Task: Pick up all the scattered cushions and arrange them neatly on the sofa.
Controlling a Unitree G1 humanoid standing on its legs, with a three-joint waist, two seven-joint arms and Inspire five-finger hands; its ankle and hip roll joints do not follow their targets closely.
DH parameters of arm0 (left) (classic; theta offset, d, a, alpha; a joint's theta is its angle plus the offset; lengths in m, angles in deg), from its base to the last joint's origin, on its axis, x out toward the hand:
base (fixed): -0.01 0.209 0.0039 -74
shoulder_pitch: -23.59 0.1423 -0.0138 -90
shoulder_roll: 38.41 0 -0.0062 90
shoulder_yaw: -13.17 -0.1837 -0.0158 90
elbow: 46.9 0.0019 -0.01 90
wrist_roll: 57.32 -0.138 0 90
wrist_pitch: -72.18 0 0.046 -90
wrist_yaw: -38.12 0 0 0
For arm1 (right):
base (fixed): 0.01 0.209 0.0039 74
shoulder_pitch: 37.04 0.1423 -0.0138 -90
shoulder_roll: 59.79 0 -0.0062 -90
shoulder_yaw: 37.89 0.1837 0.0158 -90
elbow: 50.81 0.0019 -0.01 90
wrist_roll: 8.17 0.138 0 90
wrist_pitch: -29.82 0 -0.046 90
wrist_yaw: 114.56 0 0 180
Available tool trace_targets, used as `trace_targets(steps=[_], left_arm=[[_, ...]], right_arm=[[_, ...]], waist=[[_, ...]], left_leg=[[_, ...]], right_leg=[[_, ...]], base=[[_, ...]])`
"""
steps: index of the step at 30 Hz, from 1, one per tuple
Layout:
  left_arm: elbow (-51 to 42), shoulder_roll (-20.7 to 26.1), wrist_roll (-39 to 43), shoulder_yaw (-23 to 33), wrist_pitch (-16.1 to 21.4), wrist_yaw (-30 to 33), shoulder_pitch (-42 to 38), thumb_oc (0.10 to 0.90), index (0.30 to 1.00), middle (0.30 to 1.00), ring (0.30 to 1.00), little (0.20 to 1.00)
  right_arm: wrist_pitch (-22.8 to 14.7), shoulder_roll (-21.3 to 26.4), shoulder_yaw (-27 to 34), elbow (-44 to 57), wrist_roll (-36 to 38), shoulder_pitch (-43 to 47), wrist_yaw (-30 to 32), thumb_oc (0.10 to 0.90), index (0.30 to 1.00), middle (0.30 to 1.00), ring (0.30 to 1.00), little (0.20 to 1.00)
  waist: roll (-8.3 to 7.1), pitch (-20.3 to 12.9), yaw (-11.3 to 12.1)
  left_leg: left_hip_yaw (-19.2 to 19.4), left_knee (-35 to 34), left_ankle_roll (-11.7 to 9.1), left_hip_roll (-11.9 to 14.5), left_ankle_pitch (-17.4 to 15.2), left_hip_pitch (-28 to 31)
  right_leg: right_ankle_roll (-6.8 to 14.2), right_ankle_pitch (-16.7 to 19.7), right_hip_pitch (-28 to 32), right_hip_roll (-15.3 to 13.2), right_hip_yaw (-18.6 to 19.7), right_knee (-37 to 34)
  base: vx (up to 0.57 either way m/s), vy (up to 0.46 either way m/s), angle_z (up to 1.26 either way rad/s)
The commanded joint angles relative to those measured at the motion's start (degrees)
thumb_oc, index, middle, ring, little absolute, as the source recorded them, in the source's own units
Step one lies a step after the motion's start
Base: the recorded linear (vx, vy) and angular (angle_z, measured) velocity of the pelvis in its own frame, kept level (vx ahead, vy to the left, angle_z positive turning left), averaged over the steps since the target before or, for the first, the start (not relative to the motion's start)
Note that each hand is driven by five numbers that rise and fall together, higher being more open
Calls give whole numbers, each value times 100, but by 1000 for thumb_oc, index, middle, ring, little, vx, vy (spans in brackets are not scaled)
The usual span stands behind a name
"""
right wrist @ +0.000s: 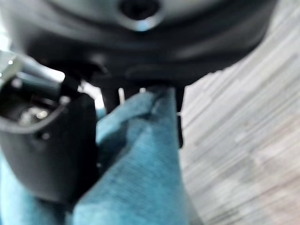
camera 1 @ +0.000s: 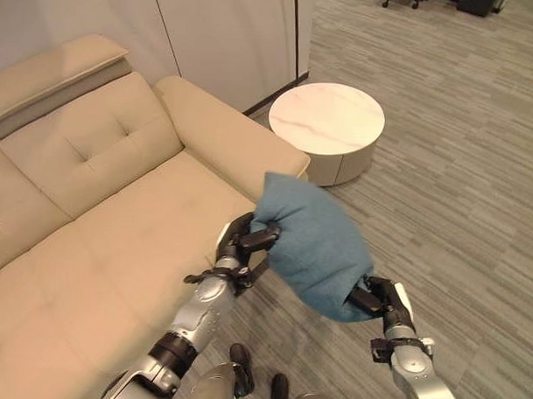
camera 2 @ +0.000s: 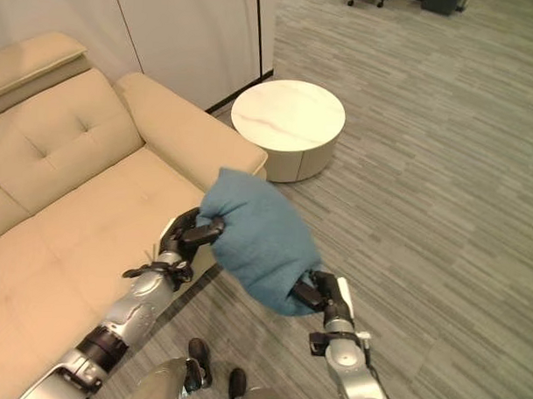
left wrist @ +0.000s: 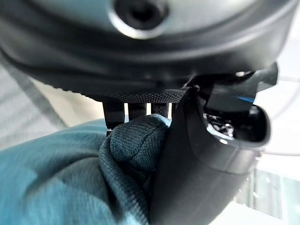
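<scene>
A blue cushion (camera 1: 316,245) hangs in the air between both hands, just off the front right corner of the beige sofa (camera 1: 98,246). My left hand (camera 1: 244,243) pinches the cushion's upper left edge, thumb and fingers curled into the fabric (left wrist: 126,154). At the cushion's lower right corner my right hand (camera 1: 378,301) is shut on the cloth (right wrist: 140,154) as well. The cushion tilts from upper left to lower right, above the carpet beside the sofa's armrest (camera 1: 225,132).
A round white marble-topped coffee table (camera 1: 327,123) stands on the grey striped carpet (camera 1: 460,171) just right of the armrest. White wall panels (camera 1: 220,31) rise behind the sofa. Office chair wheels (camera 1: 405,1) show far back.
</scene>
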Motion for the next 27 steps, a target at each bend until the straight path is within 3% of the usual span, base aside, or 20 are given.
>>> trace_targets(steps=[1, 3, 5, 8, 9, 10, 11, 12, 13, 14, 16, 18, 19, 21, 22, 25, 26, 27], left_arm=[[-1052, -362, -173, -207, 564, -375, -421, 400, 300, 300, 300, 300], [-1188, -215, -89, 36, 587, -340, -84, 400, 300, 300, 300, 300], [-1271, -140, -88, 156, 568, -388, 103, 400, 300, 300, 300, 300], [-1380, -87, -140, 281, 498, -401, 250, 400, 300, 300, 300, 300], [-1401, -50, -186, 303, 484, -404, 238, 400, 300, 300, 300, 300], [-1391, -59, -269, 306, 515, -379, 214, 400, 300, 300, 300, 300], [-1390, -62, -270, 307, 516, -379, 215, 400, 300, 300, 300, 300], [-1350, -75, -283, 322, 533, -351, 169, 400, 300, 300, 300, 300], [-1397, -37, -256, 356, 555, -351, 126, 400, 300, 300, 300, 300], [-1398, -37, -256, 356, 555, -351, 129, 400, 300, 300, 300, 300], [-1434, -6, -264, 370, 560, -370, 143, 400, 300, 300, 300, 300], [-1360, -88, -261, 438, 629, -321, 225, 400, 300, 300, 300, 300], [-1312, -132, -216, 437, 696, -312, 187, 400, 300, 300, 300, 300], [-1258, -166, -204, 499, 725, -297, 178, 400, 300, 300, 300, 300], [-1274, -227, -218, 580, 774, -270, 175, 400, 300, 300, 300, 300], [-1277, -268, -264, 643, 804, -297, 221, 400, 300, 300, 300, 300], [-1210, -297, -363, 681, 835, -244, 172, 400, 300, 300, 300, 300], [-1126, -315, -395, 674, 826, -244, 140, 400, 300, 300, 300, 300]], right_arm=[[-1066, -59, 25, 1189, -153, 708, -230, 400, 300, 300, 300, 300], [-1044, -70, -31, 1155, -264, 743, -362, 400, 300, 300, 300, 300], [-1053, -80, -15, 1145, -314, 743, -396, 400, 300, 300, 300, 300], [-1020, -83, 45, 1227, -442, 881, -412, 400, 300, 300, 300, 300], [-1029, -98, 91, 1296, -454, 884, -370, 400, 300, 300, 300, 300], [-1057, -113, 168, 1428, -481, 846, -338, 400, 300, 300, 300, 300], [-1056, -111, 167, 1429, -481, 845, -338, 400, 300, 300, 300, 300], [-1064, -102, 192, 1421, -475, 856, -308, 400, 300, 300, 300, 300], [-1065, -108, 200, 1491, -461, 890, -280, 400, 300, 300, 300, 300], [-1066, -108, 198, 1490, -461, 890, -280, 400, 300, 300, 300, 300], [-1087, -58, 186, 1506, -442, 947, -253, 400, 300, 300, 300, 300], [-1132, 39, 154, 1603, -387, 1045, -171, 400, 300, 300, 300, 300], [-1163, 115, 182, 1744, -438, 1071, -140, 400, 300, 300, 300, 300], [-1183, 145, 197, 1809, -519, 1124, -136, 400, 300, 300, 300, 300], [-1221, 212, 214, 1958, -664, 1184, -113, 400, 300, 300, 300, 300], [-1263, 328, 278, 2034, -790, 1217, -113, 400, 300, 300, 300, 300], [-1301, 455, 364, 1970, -917, 1247, -11, 400, 300, 300, 300, 300], [-1279, 513, 410, 1957, -981, 1247, 0, 400, 300, 300, 300, 300]], waist=[[183, -848, 320], [155, -999, 485], [134, -1084, 611], [222, -1084, 668], [301, -1062, 599], [404, -1005, 411], [390, -1003, 390], [400, -983, 288], [382, -971, 189], [382, -967, 170], [294, -927, 27], [163, -888, -168], [-3, -912, -166], [-39, -915, -143], [-114, -986, -69], [-140, -1093, -47], [-232, -1070, -91], [-358, -1071, -162]], left_leg=[[-31, -26, -222, 190, -182, 516], [-35, -233, -129, 83, -291, 827], [-58, -415, -81, -27, -281, 1024], [-304, -635, 125, -219, -298, 1366], [-534, -725, 180, -213, -304, 1472], [-999, -858, 213, -162, -321, 1681], [-1019, -851, 213, -180, -330, 1678], [-1254, -858, 204, -193, -362, 1754], [-1536, -878, 156, -198, -405, 1835], [-1555, -876, 154, -198, -417, 1844], [-2029, -909, 75, -251, -496, 1988], [-2772, -988, -13, -336, -646, 2279], [-3081, -933, -97, -400, -669, 2335], [-3145, -780, -134, -396, -709, 2309], [-3340, -514, -221, -377, -768, 2274], [-3430, -272, -339, -252, -751, 2232], [-3020, 556, -482, -40, -604, 1805], [-2554, 747, -445, 106, -569, 1539]], right_leg=[[-132, -435, 441, -615, 321, 152], [15, -384, 548, -744, 196, 393], [209, -79, 502, -883, 77, 795], [796, 1037, 82, -1367, 1, 2371], [825, 1288, -89, -1310, 214, 2920], [595, 1029, -529, -1110, 544, 3296], [594, 998, -530, -1132, 526, 3327], [468, 786, -772, -1078, 664, 3241], [305, 515, -1090, -997, 879, 2724], [303, 499, -1070, -1001, 859, 2723], [199, 237, -1219, -712, 1298, 1671], [315, 332, -1551, -150, 2224, 684], [384, 547, -1473, -123, 2365, 404], [358, 576, -1352, -215, 2171, 356], [236, 523, -1189, -150, 2191, 334], [94, 414, -957, -140, 1958, 189], [-23, 235, -708, -228, 1659, 230], [-58, 193, -635, -386, 1472, 208]], base=[[299, 89, -26], [318, 124, -5], [258, 161, 28], [193, 216, 33], [289, 205, 67], [212, 106, 95], [238, 40, 146], [282, -54, 194], [288, -52, 172], [300, -81, 143], [321, -112, 110], [435, -126, 134], [253, -83, 159], [151, -140, 172], [185, -159, 186], [219, -174, 109], [122, -113, 92], [119, -108, 107]])
